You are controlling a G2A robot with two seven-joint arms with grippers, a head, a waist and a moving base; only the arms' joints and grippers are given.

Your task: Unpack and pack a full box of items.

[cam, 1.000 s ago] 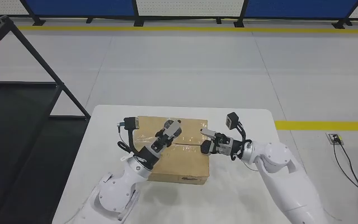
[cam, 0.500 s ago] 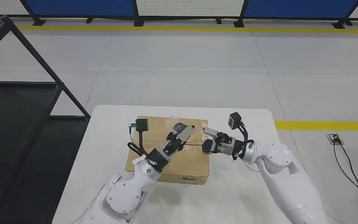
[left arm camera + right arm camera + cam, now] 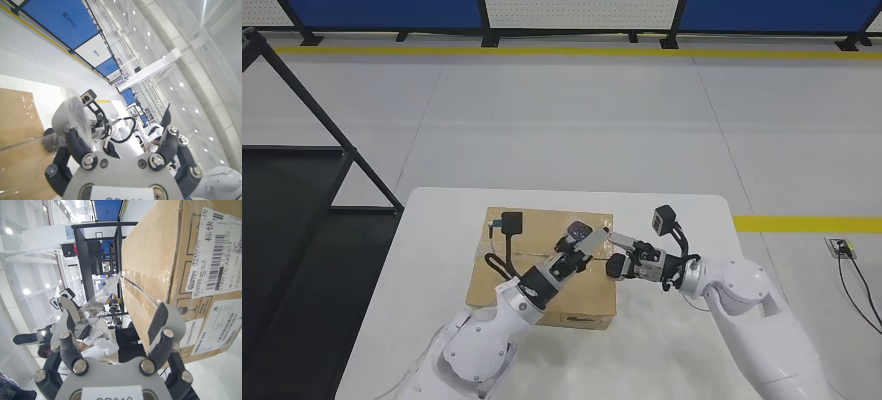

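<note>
2 grippers meet over the right edge of the box, which sits on the table close to its far edge, roughly midway between the left and right edges. Its flaps lie shut, and shipping labels cover the side facing the right arm. A strip of clear tape rises from the centre seam and ends in a crumpled wad against 1 of the fingers of the left gripper. That gripper's jaws are spread wide, so the tape seems to cling by its glue rather than by any grip. The right gripper hangs just beside it, jaws likewise released, with nothing between them.

The unpacking looks barely begun, and the tape is the likely source of trouble. Stuck to a finger, it may not drop when the left arm tries to discard it. It could then foul the pads for every later grasp. With the 2 grippers so close, the wad could also bridge across and bind to the right one. A hard pull on a strip that is fixed to the seam might drag the box along the table, or snap the tape and leave the flaps partly sealed.
</note>
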